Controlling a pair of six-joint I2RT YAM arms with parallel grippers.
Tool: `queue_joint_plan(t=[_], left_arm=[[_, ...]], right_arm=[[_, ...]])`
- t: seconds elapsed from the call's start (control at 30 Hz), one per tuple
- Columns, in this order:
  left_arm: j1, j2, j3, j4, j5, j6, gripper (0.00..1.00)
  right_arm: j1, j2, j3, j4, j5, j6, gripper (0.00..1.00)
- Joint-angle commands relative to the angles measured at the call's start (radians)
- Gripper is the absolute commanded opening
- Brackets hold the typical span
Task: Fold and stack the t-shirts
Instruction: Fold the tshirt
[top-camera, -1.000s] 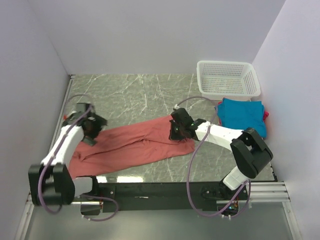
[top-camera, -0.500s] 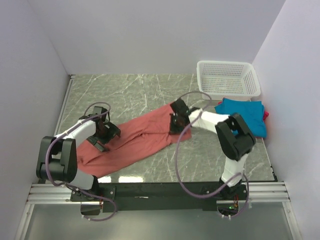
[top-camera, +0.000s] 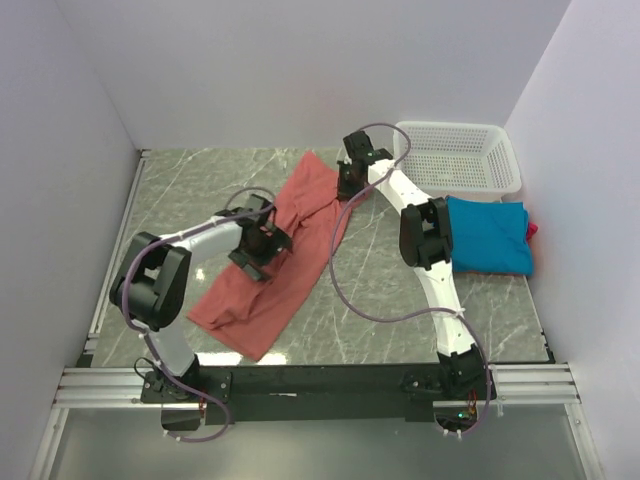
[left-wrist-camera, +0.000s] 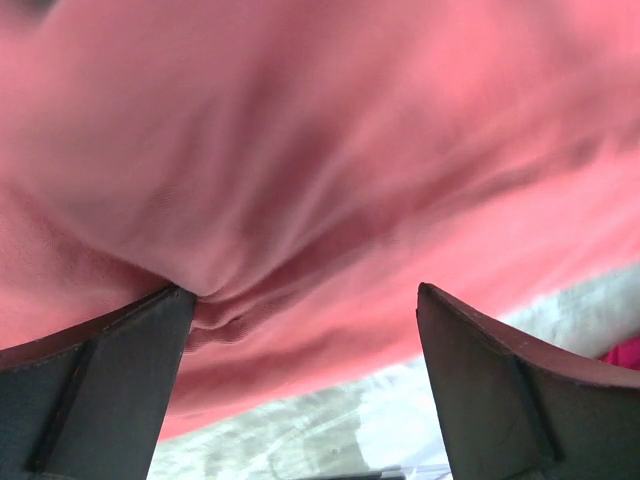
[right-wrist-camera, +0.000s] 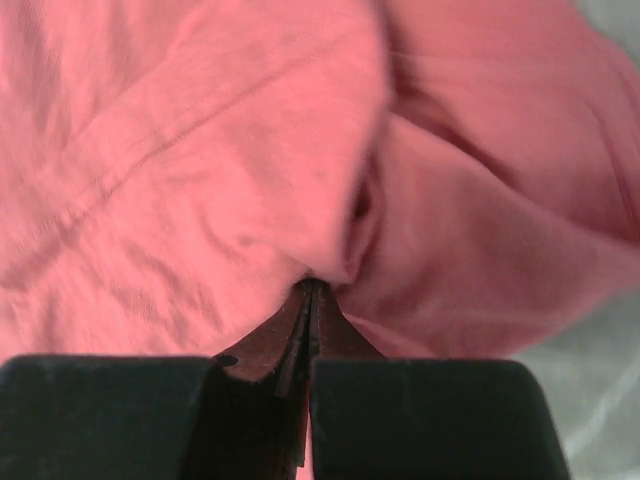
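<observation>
The large salmon-red t-shirt (top-camera: 285, 250) lies stretched diagonally, from the back centre down to the front left. My right gripper (top-camera: 349, 182) is shut on a fold of it (right-wrist-camera: 310, 290) at its far end, just left of the basket. My left gripper (top-camera: 262, 240) sits over the shirt's middle with its jaws wide apart (left-wrist-camera: 305, 295). Bunched salmon cloth (left-wrist-camera: 300, 150) touches its left finger (left-wrist-camera: 100, 390). The teal-blue t-shirt (top-camera: 488, 236) lies folded at the right. A sliver of the magenta one (top-camera: 531, 229) peeks out at its right edge.
A white mesh basket (top-camera: 457, 156) stands at the back right corner, right beside my right gripper. White walls close in the left, back and right sides. Grey marble table (top-camera: 210, 185) shows around the shirt, and in the left wrist view (left-wrist-camera: 330, 420) below the cloth.
The right gripper has pulled its end of the salmon shirt from the table's middle to the back by the basket. The left gripper moved right to the centre. The shirt turned from crosswise to diagonal.
</observation>
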Motion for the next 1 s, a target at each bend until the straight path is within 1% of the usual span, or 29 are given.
queue_joint_plan(t=[0.0,0.07,0.1,0.13,0.17,0.23,0.27,0.3,0.33,0.37,0.4,0.47,0.5,0.57,0.6,0.63,0.67,0.7,0.73,0.77,0.83,0.87,0.9,0.93,0.97], left_arm=[[-0.134,0.029,0.005,0.043,0.036,-0.088,0.99],[-0.181,0.016,-0.003,0.02,0.027,-0.093,0.99],[-0.22,0.006,-0.017,0.009,0.017,-0.098,0.99],[-0.237,-0.028,-0.024,0.008,0.013,-0.093,1.0],[-0.266,-0.049,-0.03,0.002,0.007,-0.088,0.99],[-0.294,-0.129,-0.028,0.006,-0.029,-0.053,0.99],[-0.308,-0.157,-0.023,-0.032,-0.035,-0.042,0.99],[-0.332,-0.186,-0.017,-0.051,-0.083,-0.035,1.0],[-0.343,-0.247,-0.024,-0.061,-0.146,-0.027,1.0],[-0.359,-0.279,-0.043,-0.06,-0.173,-0.03,0.99],[-0.362,-0.343,-0.113,-0.026,-0.174,-0.027,0.99],[-0.362,-0.396,-0.196,0.015,-0.152,-0.019,0.99],[-0.362,-0.437,-0.266,0.035,-0.145,-0.013,0.99],[-0.362,-0.473,-0.326,0.061,-0.115,0.034,0.99],[-0.362,-0.5,-0.375,0.067,-0.098,0.048,0.99],[-0.362,-0.516,-0.398,0.102,-0.083,0.069,0.99],[-0.363,-0.53,-0.421,0.122,-0.048,0.109,0.99],[-0.363,-0.554,-0.466,0.145,-0.021,0.131,1.0],[-0.365,-0.563,-0.483,0.194,0.006,0.155,0.99],[-0.377,-0.571,-0.507,0.208,0.061,0.193,0.99],[-0.397,-0.582,-0.52,0.209,0.101,0.227,0.99],[-0.432,-0.582,-0.524,0.199,0.12,0.25,0.99],[-0.452,-0.59,-0.534,0.192,0.149,0.255,1.0],[-0.472,-0.596,-0.54,0.187,0.161,0.255,0.99],[-0.518,-0.602,-0.552,0.186,0.172,0.254,0.99]], right_arm=[[-0.015,0.066,0.145,-0.033,-0.078,-0.043,0.0],[-0.022,0.036,0.093,0.067,-0.103,-0.037,0.0],[-0.023,-0.001,0.032,0.163,-0.111,-0.04,0.0],[-0.025,-0.012,0.02,0.192,-0.106,-0.038,0.0],[-0.026,-0.015,0.026,0.206,-0.105,-0.043,0.0],[-0.028,-0.007,0.111,0.18,-0.109,-0.053,0.0],[-0.026,-0.006,0.136,0.166,-0.112,-0.058,0.01],[-0.028,-0.02,0.156,0.157,-0.114,-0.07,0.02],[-0.028,-0.038,0.147,0.158,-0.108,-0.075,0.03],[-0.028,-0.087,0.129,0.172,-0.1,-0.081,0.04],[-0.026,-0.115,0.077,0.18,-0.093,-0.081,0.05],[-0.026,-0.2,0.011,0.201,-0.076,-0.072,0.08],[-0.026,-0.227,-0.044,0.207,-0.067,-0.061,0.09],[-0.026,-0.289,-0.086,0.189,-0.056,-0.032,0.09],[-0.023,-0.309,-0.133,0.163,-0.054,-0.018,0.11],[-0.016,-0.337,-0.172,0.163,-0.056,-0.012,0.13],[-0.005,-0.396,-0.221,0.172,-0.059,-0.004,0.14],[0.007,-0.432,-0.338,0.208,-0.05,0.003,0.14],[0.018,-0.469,-0.405,0.239,-0.045,0.009,0.15],[0.047,-0.536,-0.521,0.294,-0.039,0.018,0.16],[0.073,-0.595,-0.623,0.345,-0.027,0.045,0.16],[0.089,-0.639,-0.664,0.365,-0.022,0.07,0.16],[0.096,-0.656,-0.73,0.388,-0.02,0.081,0.16],[0.104,-0.67,-0.758,0.402,-0.019,0.091,0.16],[0.11,-0.681,-0.795,0.408,-0.016,0.095,0.16]])
